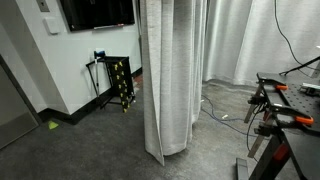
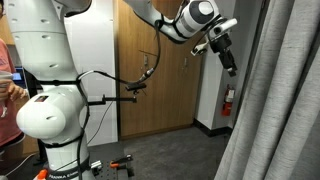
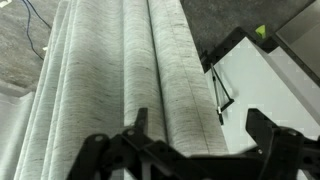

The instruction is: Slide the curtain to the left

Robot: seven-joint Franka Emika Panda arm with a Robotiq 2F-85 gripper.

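Wrist view, nearest plane: the gripper (image 3: 180, 158) stood released, its 2 fingers (image 3: 97, 150) spread wide with nothing between them. Just beyond the fingertips hung the curtain (image 3: 150, 70), off-white with fine horizontal streaks, gathered into rounded vertical pleats that filled the middle of the view. Grey carpet (image 3: 25, 50) showed on one side of it and a white wall (image 3: 270, 90) on the other.

In an exterior view the gripper (image 2: 226, 55) was raised at the end of the arm (image 2: 160, 18), near the curtain (image 2: 285, 110) but apart from it. The white pedestal (image 2: 50, 90) stood in the foreground; a wooden door (image 2: 165, 80) and a red fire extinguisher (image 2: 228, 100) lay behind.

In an exterior view the curtain (image 1: 170, 80) hung floor-length as 1 bunched column, its hem at the carpet. Farther back were smoother sheer drapes (image 1: 245, 40), a dark screen (image 1: 97, 12) on the wall and a black rack (image 1: 120, 85) below it
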